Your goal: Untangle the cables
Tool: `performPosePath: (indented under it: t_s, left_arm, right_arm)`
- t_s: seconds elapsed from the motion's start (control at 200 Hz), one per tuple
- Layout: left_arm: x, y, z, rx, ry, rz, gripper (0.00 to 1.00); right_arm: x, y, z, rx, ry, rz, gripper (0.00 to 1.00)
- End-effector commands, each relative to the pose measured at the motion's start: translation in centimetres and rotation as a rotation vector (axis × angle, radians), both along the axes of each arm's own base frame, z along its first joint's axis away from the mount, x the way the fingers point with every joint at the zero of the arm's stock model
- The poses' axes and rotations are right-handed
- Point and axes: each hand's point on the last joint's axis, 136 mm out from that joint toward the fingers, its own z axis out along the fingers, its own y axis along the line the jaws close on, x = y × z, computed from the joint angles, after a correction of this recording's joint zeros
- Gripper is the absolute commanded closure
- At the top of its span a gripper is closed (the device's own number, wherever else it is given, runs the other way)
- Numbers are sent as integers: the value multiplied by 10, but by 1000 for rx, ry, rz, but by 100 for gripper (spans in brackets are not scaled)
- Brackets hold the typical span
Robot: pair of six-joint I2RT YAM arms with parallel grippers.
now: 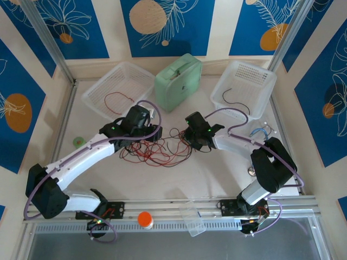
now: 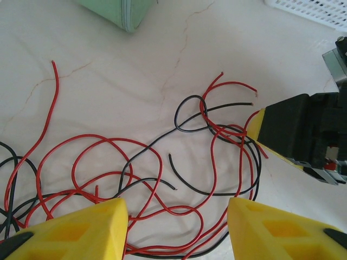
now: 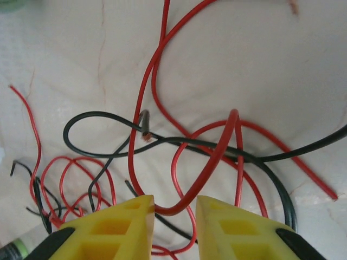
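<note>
left gripper (image 2: 178, 208): fingers stand wide apart with nothing clamped; red and black strands lie loose on the table under the gap.
right gripper (image 3: 175, 201): fingers are close together, leaving a narrow gap; a red loop (image 3: 217, 157) dips into that gap, and no pinch on it shows.
cables (image 1: 162, 149): one tangle between the two grippers, ahead of the left fingertips and ahead of and below the right ones.
hidden: strands pass beneath both pairs of yellow fingers and off the frame edges; which strand joins which at the crossings is hard to follow; from above, the gripper bodies cover both ends of the tangle.
long axis: the tangle stretches from one gripper to the other; ahead of the right fingers a black cable (image 3: 179, 142) runs crosswise, and the red loop arches away from them.
open room: bare table (image 2: 108, 49) ahead of the left gripper only beyond the tangle, up to the green case (image 2: 114, 8); the right gripper's black body sits just off its right front.
</note>
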Motion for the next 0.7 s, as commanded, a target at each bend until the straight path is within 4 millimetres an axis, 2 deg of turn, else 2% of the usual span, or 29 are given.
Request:
performPosePath:
  t_s: [0.0,0.08,0.11,0.185,0.245,0.415,0.6,0.695]
  left_arm:
    - [-4,-1,14,-29,-27,-3,49]
    - [-6,0,17,-32,-30,-6,49]
    - [-7,0,17,-33,-32,-7,49]
    - [-9,0,19,-35,-33,-14,49]
    - [-11,0,20,-37,-35,-20,49]
    - [-17,-1,23,-51,-50,-45,49]
    - [-21,-4,29,-59,-79,-86,49]
    - [-22,-4,33,-62,-88,-93,49]
  right_arm:
    - [13,-11,8,-96,-68,-46,79]
    - [19,-10,14,-126,-105,-34,91]
    - [21,-10,18,-137,-117,-28,100]
    - [23,-7,30,-161,-151,6,100]
    - [24,-2,47,-171,-196,49,100]
    - [15,13,124,-184,-374,237,100]
    - [-12,19,216,-107,-579,438,100]
    - [-28,23,254,-76,-667,565,100]
